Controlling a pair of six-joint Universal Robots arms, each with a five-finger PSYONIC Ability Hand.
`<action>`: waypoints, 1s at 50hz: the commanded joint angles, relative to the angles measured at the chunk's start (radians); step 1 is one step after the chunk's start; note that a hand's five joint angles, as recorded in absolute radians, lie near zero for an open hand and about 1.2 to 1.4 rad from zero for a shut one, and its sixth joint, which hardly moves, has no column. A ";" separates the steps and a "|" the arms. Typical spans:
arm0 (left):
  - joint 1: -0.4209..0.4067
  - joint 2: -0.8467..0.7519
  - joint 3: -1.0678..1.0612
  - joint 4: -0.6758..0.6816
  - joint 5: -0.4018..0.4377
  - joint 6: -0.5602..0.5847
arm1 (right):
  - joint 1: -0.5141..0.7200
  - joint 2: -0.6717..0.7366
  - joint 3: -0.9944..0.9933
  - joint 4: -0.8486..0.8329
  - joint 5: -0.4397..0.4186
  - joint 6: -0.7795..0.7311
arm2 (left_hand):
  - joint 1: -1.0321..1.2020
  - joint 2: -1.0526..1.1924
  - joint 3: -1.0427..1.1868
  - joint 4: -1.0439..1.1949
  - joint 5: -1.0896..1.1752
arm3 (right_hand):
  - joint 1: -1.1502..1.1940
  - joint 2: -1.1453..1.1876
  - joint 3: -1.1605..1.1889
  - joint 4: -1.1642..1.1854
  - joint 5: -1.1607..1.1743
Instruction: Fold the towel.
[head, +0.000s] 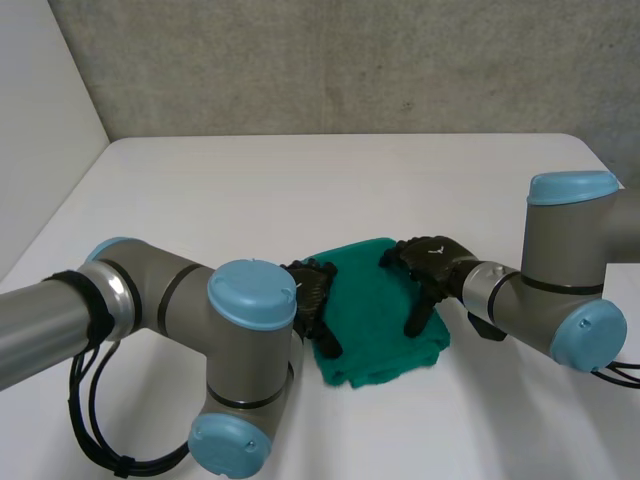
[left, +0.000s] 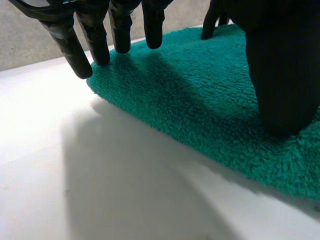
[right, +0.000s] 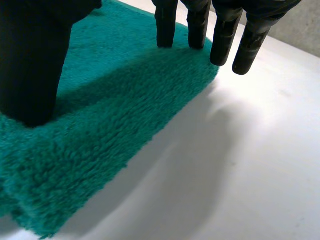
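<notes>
A folded green towel lies on the white table, a thick pad between my two hands. My left hand rests on the towel's left edge. In the left wrist view its straight fingers reach the towel's folded edge and its thumb presses down on top. My right hand lies on the towel's right side. In the right wrist view its straight fingers hover at the far edge of the towel while the thumb presses into the pile. Neither hand grips the cloth.
The white table stretches bare behind the towel to a grey wall. My two arms flank the towel at the near edge.
</notes>
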 joint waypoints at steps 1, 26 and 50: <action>0.001 0.075 0.004 -0.034 0.010 0.001 | -0.003 -0.083 0.004 -0.010 0.003 -0.023 | -0.019 -0.024 -0.036 -0.026 -0.043 | -0.030 -0.049 -0.039 -0.058 -0.057; 0.394 0.665 0.041 -0.295 0.262 0.001 | -0.006 -0.573 0.071 -0.118 0.444 0.112 | -0.022 -0.028 -0.039 -0.029 -0.047 | -0.030 -0.049 -0.039 -0.058 -0.057; 0.405 0.726 -0.019 -0.287 0.259 0.015 | 0.011 -0.646 0.114 -0.135 0.444 0.106 | -0.022 -0.028 -0.039 -0.029 -0.047 | -0.030 -0.049 -0.039 -0.058 -0.057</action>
